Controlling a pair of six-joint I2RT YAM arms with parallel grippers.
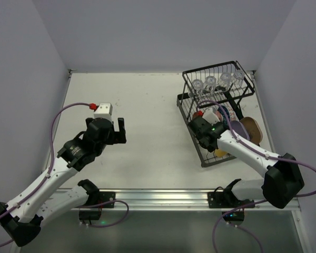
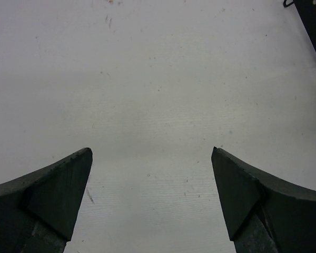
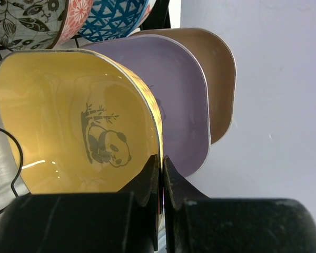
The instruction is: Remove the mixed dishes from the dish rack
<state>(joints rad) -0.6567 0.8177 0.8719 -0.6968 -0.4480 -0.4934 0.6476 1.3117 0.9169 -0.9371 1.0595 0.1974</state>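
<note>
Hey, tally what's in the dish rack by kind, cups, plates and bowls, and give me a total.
Glass cups: 4, in the upper basket of the dish rack.
Plates: 3, the yellow plate, lavender plate and tan plate.
Bowls: 4 showing, partly cut off: grey floral bowl, pink bowl, blue bowl, white and red bowl.
Total: 11 showing.

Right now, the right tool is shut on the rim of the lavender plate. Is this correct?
Not quite. The right tool is shut on the rim of the yellow plate; the lavender plate stands next behind it. The right wrist view shows this.
</note>
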